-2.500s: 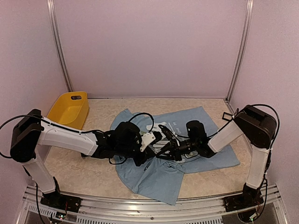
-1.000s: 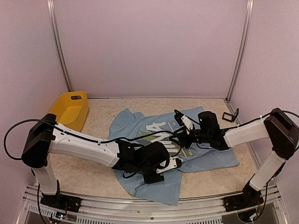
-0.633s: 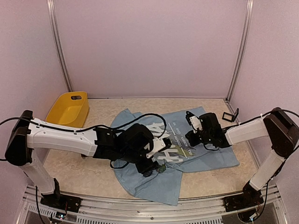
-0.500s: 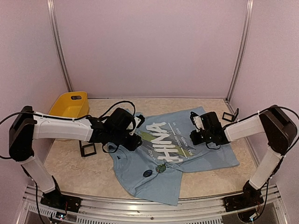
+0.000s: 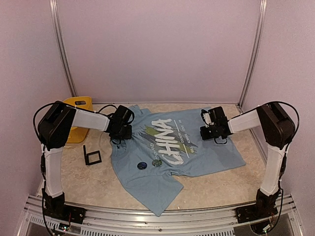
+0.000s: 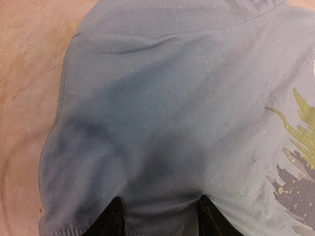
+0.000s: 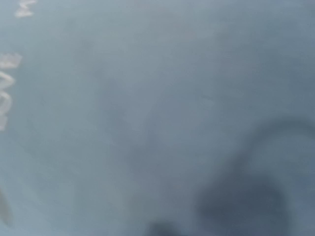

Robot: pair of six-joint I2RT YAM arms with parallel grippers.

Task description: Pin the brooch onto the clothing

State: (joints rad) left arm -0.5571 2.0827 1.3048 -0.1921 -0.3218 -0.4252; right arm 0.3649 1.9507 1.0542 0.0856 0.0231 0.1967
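The light blue T-shirt (image 5: 197,152) with white "CHINA" lettering lies spread on the table. A dark round brooch (image 5: 141,165) and a green round brooch (image 5: 157,162) sit on its upper chest, left of the lettering. My left gripper (image 5: 121,132) is low on the shirt's left shoulder. In the left wrist view (image 6: 160,201) its two black fingertips (image 6: 114,216) stand apart and press on the cloth (image 6: 162,113) near a hem. My right gripper (image 5: 206,129) is low on the shirt's right side. The right wrist view shows only blurred blue cloth (image 7: 147,123), with no fingers visible.
A yellow bin (image 5: 78,104) stands at the back left, mostly hidden behind my left arm. A small black square frame (image 5: 91,156) lies on the table left of the shirt. Metal posts stand at the back corners.
Both grippers have moved toward the back and further apart. The shirt has shifted back with them and lies flatter. The two brooches moved with the cloth.
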